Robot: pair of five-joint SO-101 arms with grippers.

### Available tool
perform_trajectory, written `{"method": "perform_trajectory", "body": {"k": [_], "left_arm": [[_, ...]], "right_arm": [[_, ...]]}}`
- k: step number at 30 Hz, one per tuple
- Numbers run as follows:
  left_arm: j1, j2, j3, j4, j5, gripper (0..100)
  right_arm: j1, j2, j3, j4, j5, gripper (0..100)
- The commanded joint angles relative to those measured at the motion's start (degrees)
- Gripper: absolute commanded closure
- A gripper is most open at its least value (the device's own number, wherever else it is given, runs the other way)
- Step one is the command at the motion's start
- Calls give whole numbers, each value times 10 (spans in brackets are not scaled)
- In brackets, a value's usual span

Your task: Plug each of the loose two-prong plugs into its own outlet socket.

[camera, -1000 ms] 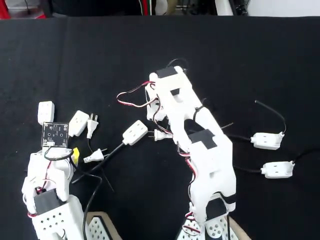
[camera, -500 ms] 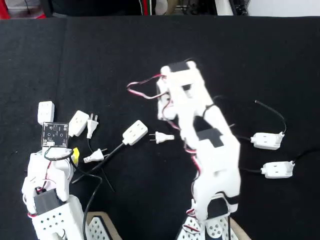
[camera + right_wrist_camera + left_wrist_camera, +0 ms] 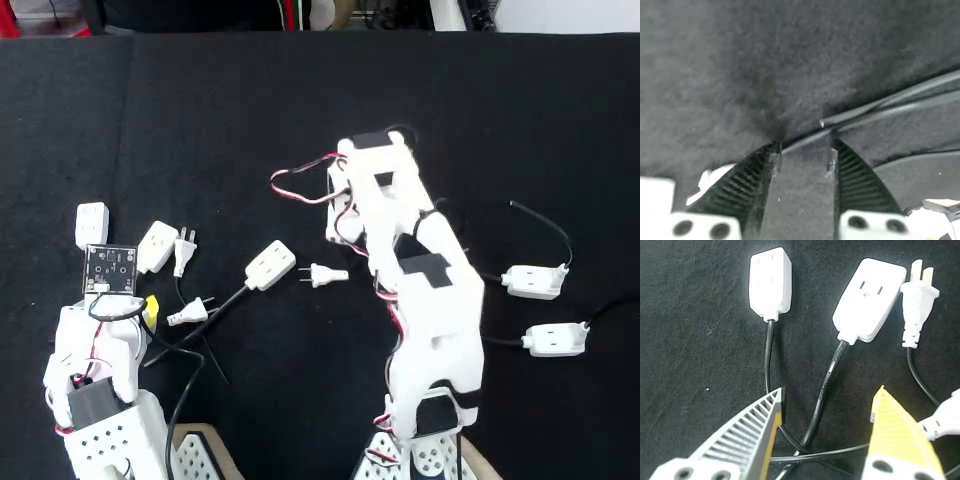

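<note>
Three loose two-prong plugs are lying on the black, felt-like table [image 3: 500, 100]. Each is a white moulded body with short metal blades. I am seeing the centre plug [image 3: 325, 275] just beside the centre socket [image 3: 270, 265], prongs facing it but apart. The upper left plug [image 3: 184, 250] is lying beside the rounded left socket [image 3: 157, 246], and the lower left plug [image 3: 190, 313] is lying nearer the arm base. Another boxy socket [image 3: 92, 224] is sitting at far left, and two right sockets [image 3: 535, 281] [image 3: 555, 339] are lying well apart from the plugs.

The left gripper [image 3: 830, 390] is standing wide and empty, one finger ribbed grey and one yellow, over black cords [image 3: 827, 385]. The right gripper [image 3: 803, 147] is standing narrowly apart, holding nothing, at a thin cable [image 3: 880, 107]. The right arm [image 3: 420, 290] is covering the table behind the centre plug.
</note>
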Motion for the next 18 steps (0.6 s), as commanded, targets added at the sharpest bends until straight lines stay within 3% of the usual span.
{"method": "perform_trajectory", "body": {"k": [1,8,12,18], "left_arm": [[6,-3,9,-2,-5,718],[6,-3,9,-2,-5,718],[5,-3,9,-2,-5,718],[5,-3,9,-2,-18,718]], "right_arm": [[-14,35,-16,-17,-6,838],[-15,72,-36,13,-1,841],[-12,70,-37,13,29,950],[-13,72,-36,18,88,988]]}}
